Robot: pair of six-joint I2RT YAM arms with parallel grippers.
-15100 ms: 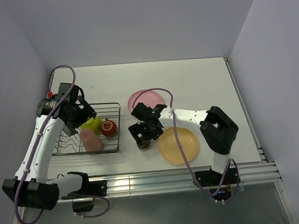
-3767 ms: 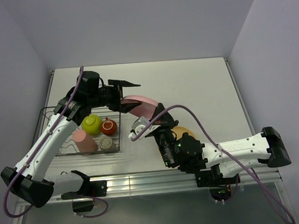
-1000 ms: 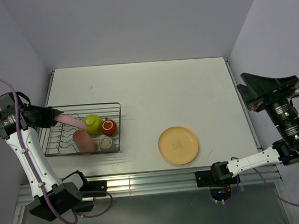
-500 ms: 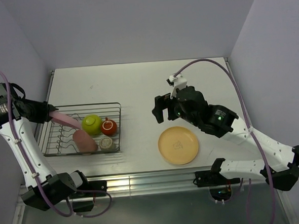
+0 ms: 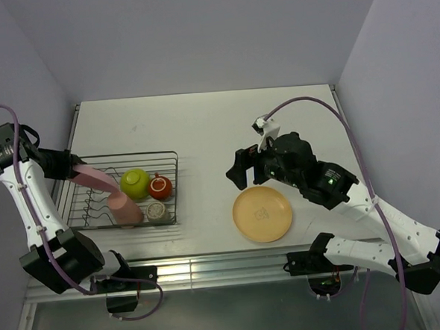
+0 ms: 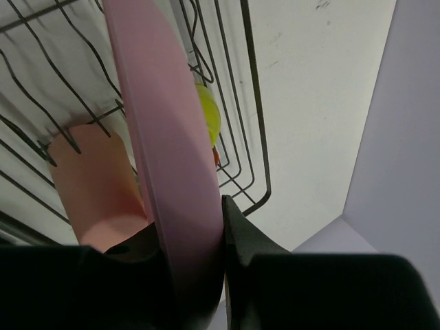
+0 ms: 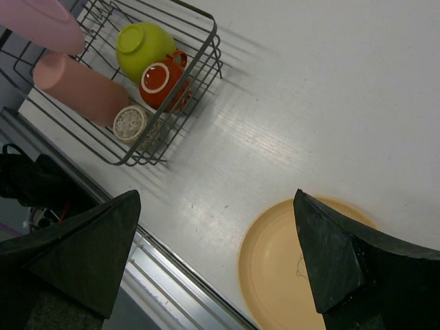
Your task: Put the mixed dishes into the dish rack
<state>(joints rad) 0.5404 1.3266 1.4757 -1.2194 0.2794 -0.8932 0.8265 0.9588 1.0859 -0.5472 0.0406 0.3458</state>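
Where the left fingers close on it, one each side of the rim, the pink plate hangs tilted over the left end of the dish rack, not yet seated between the wavy dividers. It looks a stiff, smooth, matte disc, probably light plastic. Held only at the edge it could pivot or slip, so I judge it wants lowering edge-first into a slot.

The rack is thin dark wire with low sides. Inside it, the salmon-pink cup stands upside down along the near edge, a plain tapered cylinder. The lime-green bowl sits glossy and rounded beyond it, just beside the small red-orange mug, which shows a pale ring. The tiny beige-grey cup stands speckled at the near right corner.

Well apart to the right, the yellow-orange plate lies flat on the pale worktop — shallow, round, with a low raised lip. The right fingers are spread wide and hold nothing, hovering by its far-left edge. The plate seems rigid and light and may skate on the smooth surface, so the lip is the likeliest place to take hold.
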